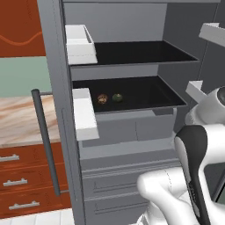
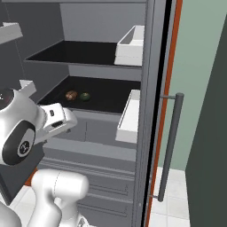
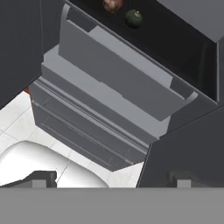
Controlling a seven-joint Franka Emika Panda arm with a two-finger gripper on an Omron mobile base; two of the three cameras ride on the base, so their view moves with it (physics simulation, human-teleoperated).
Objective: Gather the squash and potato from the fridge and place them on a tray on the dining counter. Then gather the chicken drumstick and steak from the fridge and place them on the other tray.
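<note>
The fridge stands open in front of me. On its lower black shelf the brown mottled potato lies just left of the dark green squash, the two almost touching. Both appear again from the right base: potato, squash. From the hand they sit at the top edge: potato, squash. My gripper is open and empty, its fingertips far apart, held below and in front of that shelf, over the drawers. The steak, trays and dining counter are out of view.
White door bins jut out beside the shelves on both sides. The upper black shelf is bare. A long bar handle runs down the left door, another handle down the right. Red-brown cabinet drawers stand left under a marbled counter.
</note>
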